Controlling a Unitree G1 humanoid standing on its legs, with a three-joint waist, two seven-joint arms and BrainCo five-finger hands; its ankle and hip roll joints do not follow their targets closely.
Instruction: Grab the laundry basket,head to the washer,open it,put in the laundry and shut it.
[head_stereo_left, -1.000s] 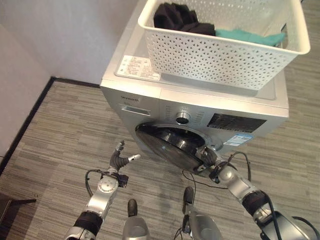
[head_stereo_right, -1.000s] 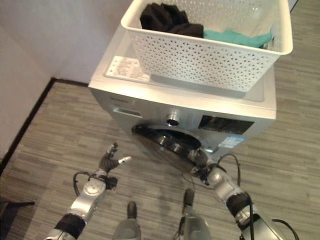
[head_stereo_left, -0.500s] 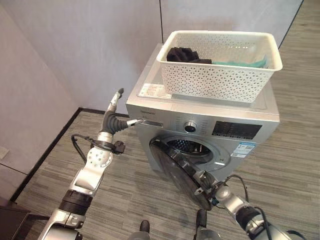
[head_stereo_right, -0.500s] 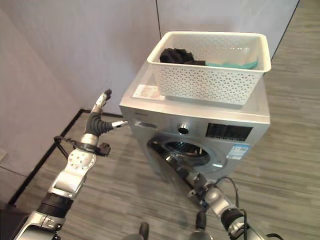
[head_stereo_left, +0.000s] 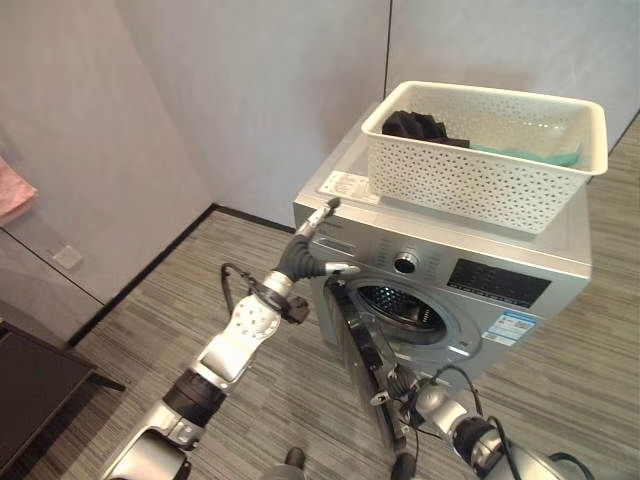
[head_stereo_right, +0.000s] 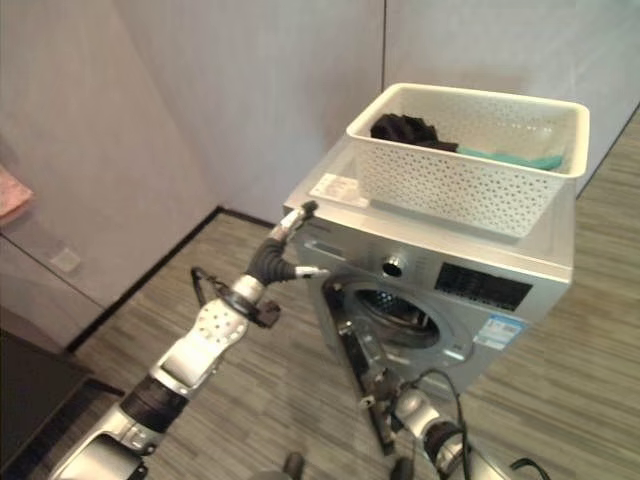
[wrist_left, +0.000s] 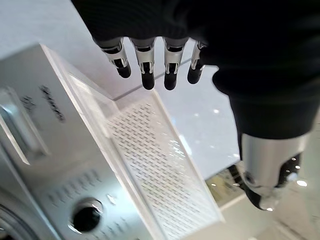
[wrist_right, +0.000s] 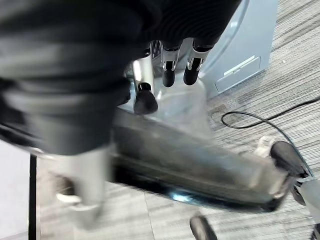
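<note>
Swinging wider than before, washer door (head_stereo_left: 366, 360) on right hand (head_stereo_left: 412, 400).

This looks like a laundry corner in a home or a mock-up of one. A silver front-loading washer (head_stereo_left: 440, 290) stands against plain grey panel walls (head_stereo_left: 250, 90), its round door (head_stereo_left: 365, 360) swung open, with a white perforated laundry basket (head_stereo_left: 480, 160) of dark and teal clothes on top. Around the washer lies grey striped flooring (head_stereo_left: 150, 330) edged with a black baseboard (head_stereo_left: 150, 270).
</note>
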